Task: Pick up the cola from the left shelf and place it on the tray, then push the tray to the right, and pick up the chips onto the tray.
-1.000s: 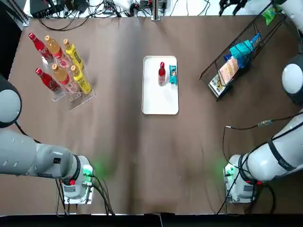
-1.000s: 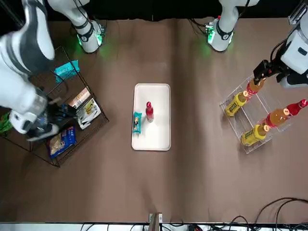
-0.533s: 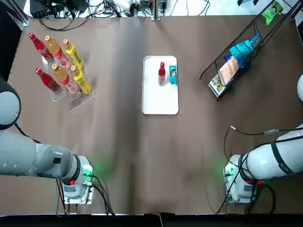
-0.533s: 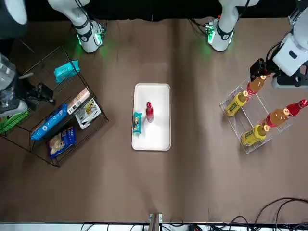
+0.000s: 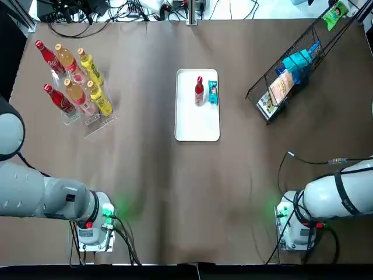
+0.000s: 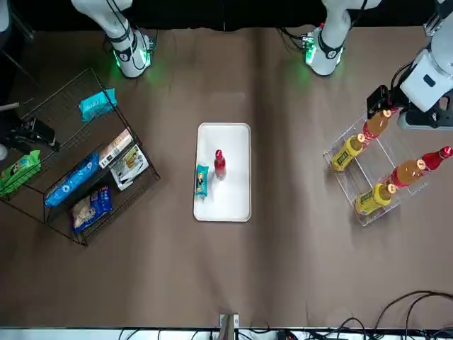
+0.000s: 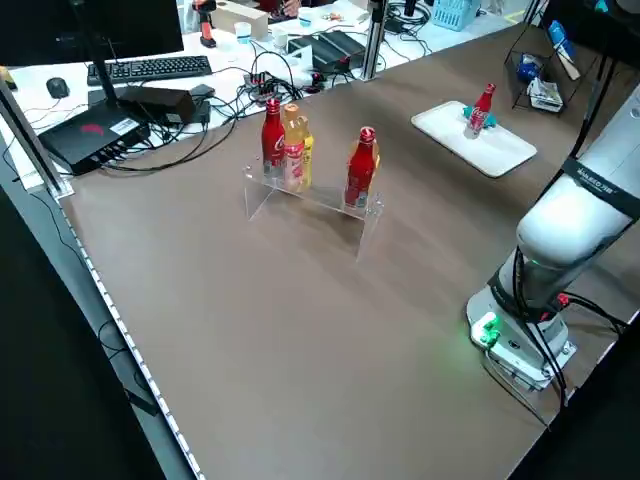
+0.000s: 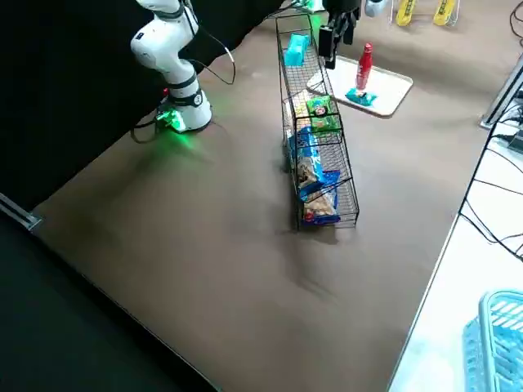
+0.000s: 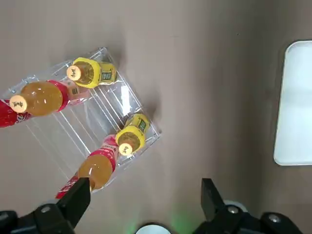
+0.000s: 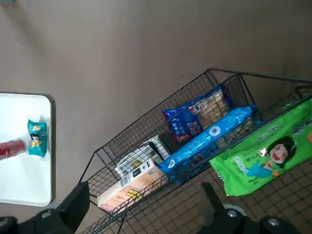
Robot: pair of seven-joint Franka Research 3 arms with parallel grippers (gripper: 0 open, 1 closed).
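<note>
Seen from overhead, a bottle rack (image 5: pixel 93 122) sits at the tray's (image 5: pixel 197 125) 10 o'clock and a wire basket (image 10: pixel 146 117) at its 2, both well apart. The cola (image 5: pixel 199 91) stands upright on the tray, cap up. The teal chips packet (image 5: pixel 213 93) lies at its 3, long axis 12-to-6. The left gripper (image 9: pixel 144 197) over the rack and the right gripper (image 10: pixel 144 200) over the basket are both spread and empty.
</note>
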